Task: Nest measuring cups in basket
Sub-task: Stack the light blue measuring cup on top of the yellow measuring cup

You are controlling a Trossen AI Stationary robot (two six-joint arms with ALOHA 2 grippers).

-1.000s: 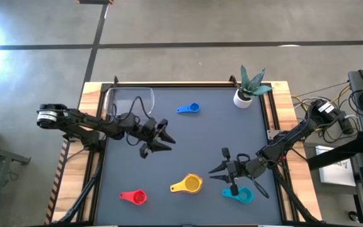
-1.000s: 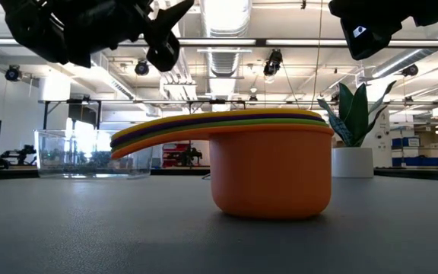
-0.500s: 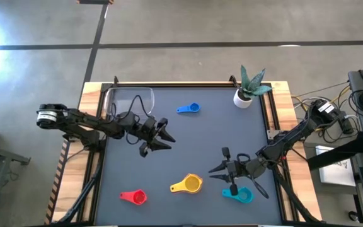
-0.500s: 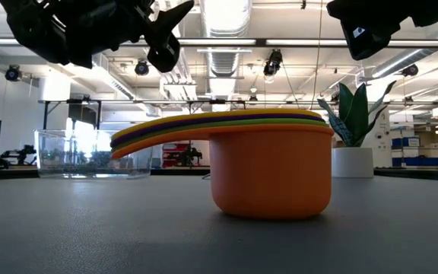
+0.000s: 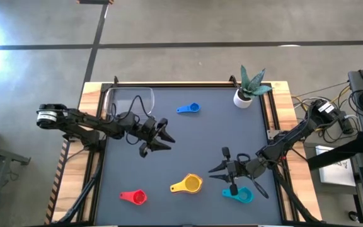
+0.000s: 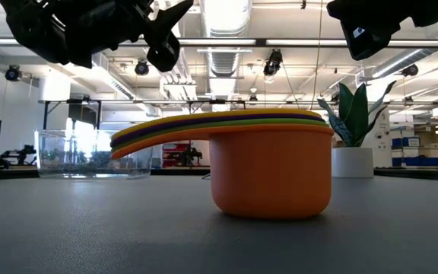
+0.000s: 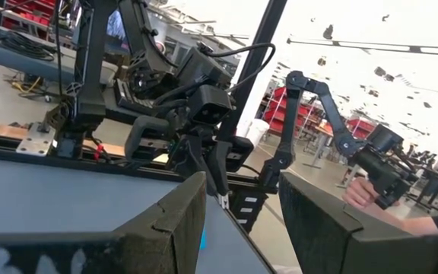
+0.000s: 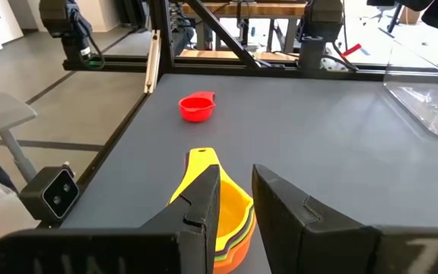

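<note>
A nested stack of measuring cups [image 5: 190, 184], yellow on top and orange at the bottom [image 6: 271, 179], stands on its base on the dark table, handle toward the left. The red cup [image 5: 134, 197], the teal cup [image 5: 239, 194] and the blue cup [image 5: 190, 108] each sit alone on the table. The clear basket [image 5: 128, 104] lies at the far left corner. My right gripper [image 5: 212, 173] hovers nearly closed just right of the stack [image 8: 219, 217], fingers pointing at it. My left gripper [image 5: 167, 142] hangs open above the table's middle, right of the basket.
A small white pot with a green plant [image 5: 243, 96] stands at the far right corner. The basket [image 6: 90, 156] shows far off in the low view. Wooden rails and a metal frame [image 5: 93, 157] border the table. Bare dark mat lies between the cups.
</note>
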